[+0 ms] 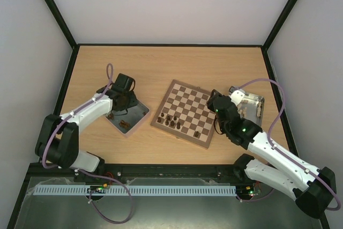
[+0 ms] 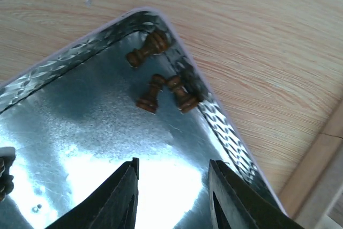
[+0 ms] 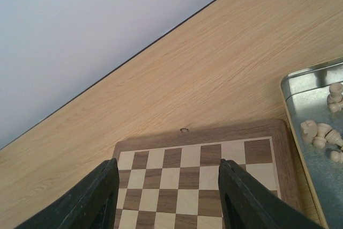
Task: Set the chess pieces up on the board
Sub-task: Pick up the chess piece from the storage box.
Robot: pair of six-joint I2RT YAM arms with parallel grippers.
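Dark chess pieces stand on the checkered board (near-left rows); more lie toppled off-board.

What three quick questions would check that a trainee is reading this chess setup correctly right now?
1. True or false: the left gripper grips a dark brown wooden chess piece.
2. How many dark brown wooden chess pieces lie in the corner of the shiny metal tray under the left gripper?
3. The right gripper, fingers apart, hangs above: A) the dark-and-cream checked wooden chessboard; B) a tray of cream pieces; C) bare table.
Key: 1 false, its jaws stand open and empty. 2 three. 3 A.
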